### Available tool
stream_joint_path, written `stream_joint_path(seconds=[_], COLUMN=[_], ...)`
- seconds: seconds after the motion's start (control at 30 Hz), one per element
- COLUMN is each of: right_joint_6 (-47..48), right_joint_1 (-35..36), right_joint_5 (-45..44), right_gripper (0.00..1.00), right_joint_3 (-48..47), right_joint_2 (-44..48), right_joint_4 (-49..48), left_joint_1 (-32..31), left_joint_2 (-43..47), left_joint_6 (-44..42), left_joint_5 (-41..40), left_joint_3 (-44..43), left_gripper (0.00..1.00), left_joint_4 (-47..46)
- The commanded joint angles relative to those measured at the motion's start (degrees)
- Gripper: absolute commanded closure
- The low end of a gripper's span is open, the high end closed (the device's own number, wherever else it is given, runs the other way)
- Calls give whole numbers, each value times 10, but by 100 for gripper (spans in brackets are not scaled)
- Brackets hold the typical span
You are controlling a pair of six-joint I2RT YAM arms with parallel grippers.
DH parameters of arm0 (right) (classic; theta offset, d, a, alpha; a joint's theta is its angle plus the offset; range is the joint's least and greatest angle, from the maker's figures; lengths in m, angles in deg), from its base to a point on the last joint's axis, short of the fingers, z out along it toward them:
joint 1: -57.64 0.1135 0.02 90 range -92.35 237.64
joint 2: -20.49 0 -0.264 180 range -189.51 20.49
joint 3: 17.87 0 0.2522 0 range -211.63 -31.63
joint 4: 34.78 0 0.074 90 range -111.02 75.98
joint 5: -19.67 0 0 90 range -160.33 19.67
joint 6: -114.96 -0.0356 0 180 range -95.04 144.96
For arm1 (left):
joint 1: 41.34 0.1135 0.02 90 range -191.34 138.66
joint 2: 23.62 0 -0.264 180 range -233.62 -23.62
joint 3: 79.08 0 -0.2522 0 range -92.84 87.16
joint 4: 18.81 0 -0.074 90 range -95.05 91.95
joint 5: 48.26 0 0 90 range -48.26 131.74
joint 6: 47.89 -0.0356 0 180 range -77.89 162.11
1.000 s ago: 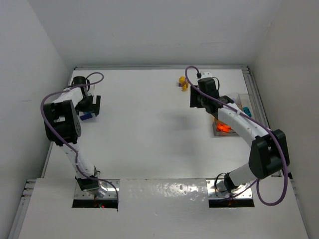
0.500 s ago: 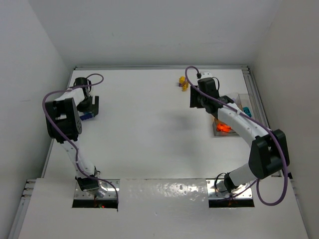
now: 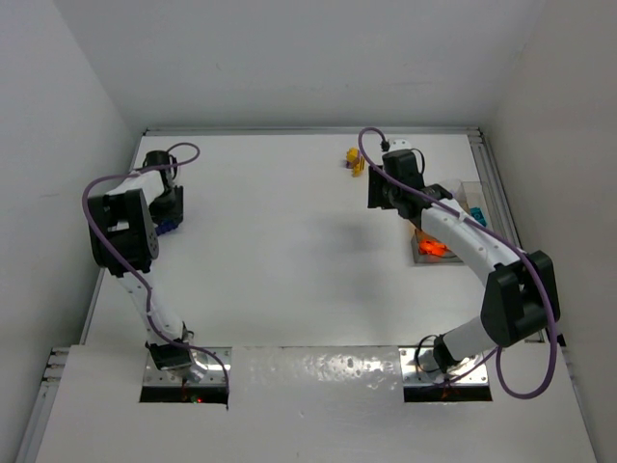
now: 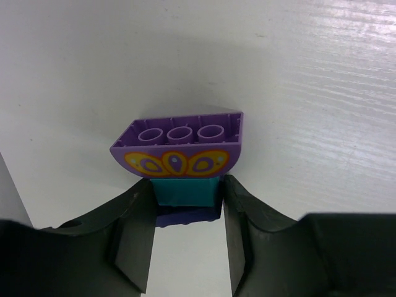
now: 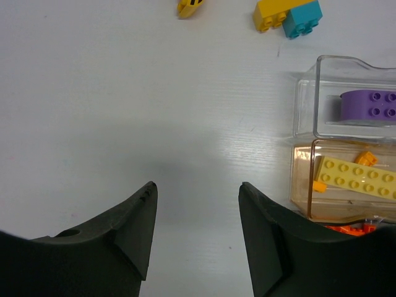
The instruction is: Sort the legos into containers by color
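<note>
In the left wrist view a lego clump stands on the table: a purple curved brick [image 4: 179, 139] with a yellow pattern, a teal brick [image 4: 184, 190] and a dark purple piece. My left gripper [image 4: 187, 204] is closing on the teal brick, a finger at each side. From above, that gripper [image 3: 166, 214] sits by the left wall. My right gripper [image 5: 197, 192] is open and holds nothing, just left of the containers [image 5: 307, 99]. These hold a purple brick [image 5: 368, 105], a long yellow brick [image 5: 356, 179] and orange bricks [image 5: 352, 229].
Loose yellow and teal bricks [image 5: 288, 15] and a small yellow piece [image 5: 189, 6] lie on the table beyond the containers. From above, that yellow group [image 3: 355, 159] lies near the back edge. The left wall [image 3: 87, 145] stands close to the left gripper.
My left gripper's fingers are closing from wide open onto the lego clump, and the wrist has lowered slightly toward the table. The right arm has not moved.
</note>
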Motion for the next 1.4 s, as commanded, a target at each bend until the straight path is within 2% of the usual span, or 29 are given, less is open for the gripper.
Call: stream_joint_path(seconds=[0.0, 0.07, 0.17, 0.53, 0.7, 0.9, 1.0, 1.03, 1.1, 1.17, 1.27, 1.37], right_joint_6=[3, 3, 7, 22, 21, 10, -65, -121, -177, -245, -301, -322], right_joint_1=[1, 2, 2, 1, 5, 48, 57, 57, 57, 57, 59, 68], right_joint_5=[-11, -9, -5, 10, 59, 116, 194, 238, 277, 326, 344, 371], right_gripper=[45, 45, 45, 45, 46, 46, 45, 44, 42, 40, 37, 31], right_joint_3=[-27, -28, -30, -28, -23, -47, -53, -50, -42, -43, -37, -23], right_joint_2=[6, 7, 8, 30, 19, -20, -50, -57, -84, -104, -132, -155], right_joint_4=[-6, -6, -3, -6, -13, -31, -90, -117, -202, -246, -320, -351], left_joint_1=[4, 3, 3, -31, -94, -152, -190, -209, -230, -262, -287, -300], left_joint_2=[7, 11, 21, 49, 84, 107, 117, 121, 121, 121, 121, 117], left_joint_6=[9, 6, -14, -92, -170, -244, -293, -318, -336, -355, -370, -374], left_joint_5=[17, 27, 55, 120, 185, 304, 352, 374, 387, 389, 402, 420], left_joint_3=[-9, -11, -14, -49, -35, -23, -19, -18, -18, -20, -26, -40], left_gripper=[65, 74, 99, 100, 100, 100, 100, 100, 100, 100, 100, 100], left_joint_4=[2, 6, 9, 55, 58, 83, 104, 110, 123, 131, 136, 147])
